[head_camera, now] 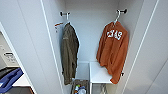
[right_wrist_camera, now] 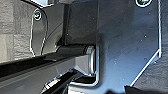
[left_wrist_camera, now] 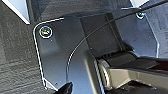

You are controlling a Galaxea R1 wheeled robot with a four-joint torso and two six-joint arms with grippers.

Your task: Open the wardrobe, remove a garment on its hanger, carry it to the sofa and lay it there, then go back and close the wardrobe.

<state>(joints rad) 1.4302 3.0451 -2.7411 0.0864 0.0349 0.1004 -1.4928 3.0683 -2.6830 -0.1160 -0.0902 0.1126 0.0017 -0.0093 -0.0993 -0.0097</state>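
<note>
Jaws indistinct, grey carpet (left_wrist_camera: 15, 50), wardrobe (head_camera: 90, 30) open

The wardrobe (head_camera: 87, 30) stands open, both doors swung wide. In the middle of the frame, bare white space lies between the green jacket (head_camera: 69, 52) and the orange garment (head_camera: 113, 51). Lower down, a white shelf (head_camera: 98, 73) and a basket (head_camera: 80, 87) block the way.

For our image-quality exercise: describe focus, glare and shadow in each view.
Head view: soft throughout, lettering on the orange sweatshirt smeared; even light on the wardrobe. Left wrist view: glare on a round fitting, carpet shadowed. Right wrist view: dark plate, bright edge highlights.
</note>
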